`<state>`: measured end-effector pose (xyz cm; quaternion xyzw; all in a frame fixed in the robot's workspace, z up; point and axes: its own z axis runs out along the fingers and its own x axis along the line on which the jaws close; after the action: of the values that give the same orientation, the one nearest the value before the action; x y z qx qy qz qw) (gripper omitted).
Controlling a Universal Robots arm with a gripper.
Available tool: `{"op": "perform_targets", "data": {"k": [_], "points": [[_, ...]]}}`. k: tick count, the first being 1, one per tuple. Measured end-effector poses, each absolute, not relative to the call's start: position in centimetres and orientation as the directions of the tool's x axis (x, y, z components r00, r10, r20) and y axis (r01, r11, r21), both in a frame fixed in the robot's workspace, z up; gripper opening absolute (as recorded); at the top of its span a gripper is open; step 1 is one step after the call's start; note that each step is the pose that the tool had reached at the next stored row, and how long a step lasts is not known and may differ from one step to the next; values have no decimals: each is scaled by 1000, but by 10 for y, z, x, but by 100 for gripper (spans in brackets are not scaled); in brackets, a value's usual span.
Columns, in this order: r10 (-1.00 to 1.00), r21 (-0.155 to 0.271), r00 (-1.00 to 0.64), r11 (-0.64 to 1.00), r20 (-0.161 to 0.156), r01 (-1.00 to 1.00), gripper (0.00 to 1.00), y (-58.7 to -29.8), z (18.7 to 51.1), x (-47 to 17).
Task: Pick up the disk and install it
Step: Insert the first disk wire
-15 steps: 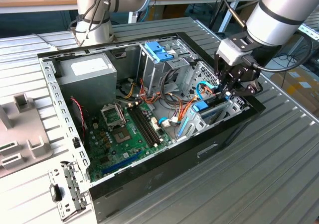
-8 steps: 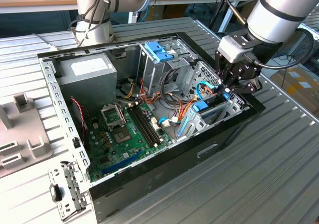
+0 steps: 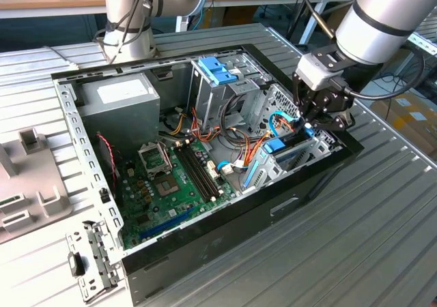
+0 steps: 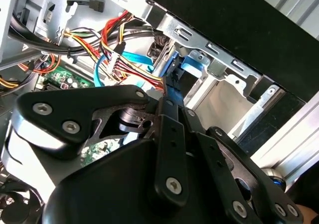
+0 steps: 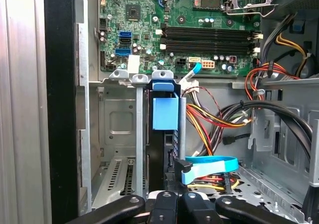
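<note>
The disk (image 5: 164,119) stands on edge in the narrow metal bay (image 5: 119,129) at the front corner of the computer case (image 3: 225,225), its long axis running straight away from the gripper (image 5: 172,200) toward the motherboard (image 5: 199,30). It sits directly ahead of the gripper, in line with it, the near end at the fingertips. The gripper is shut at that near end, not around the disk, though any contact is hidden. A blue ribbon cable (image 5: 209,165) lies just beside the gripper.

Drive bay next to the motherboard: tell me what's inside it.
The disk stands on edge in the drive bay, blue rail showing, the gripper just above it. The lower part of the disk is hidden by the bay walls.
</note>
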<state>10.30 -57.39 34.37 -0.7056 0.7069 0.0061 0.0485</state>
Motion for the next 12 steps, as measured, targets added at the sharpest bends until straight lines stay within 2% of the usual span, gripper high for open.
{"op": "perform_targets", "data": {"k": [12], "points": [[-997, -58, 0, 4, -80, -998, 11, -575, 345, 106]]}}
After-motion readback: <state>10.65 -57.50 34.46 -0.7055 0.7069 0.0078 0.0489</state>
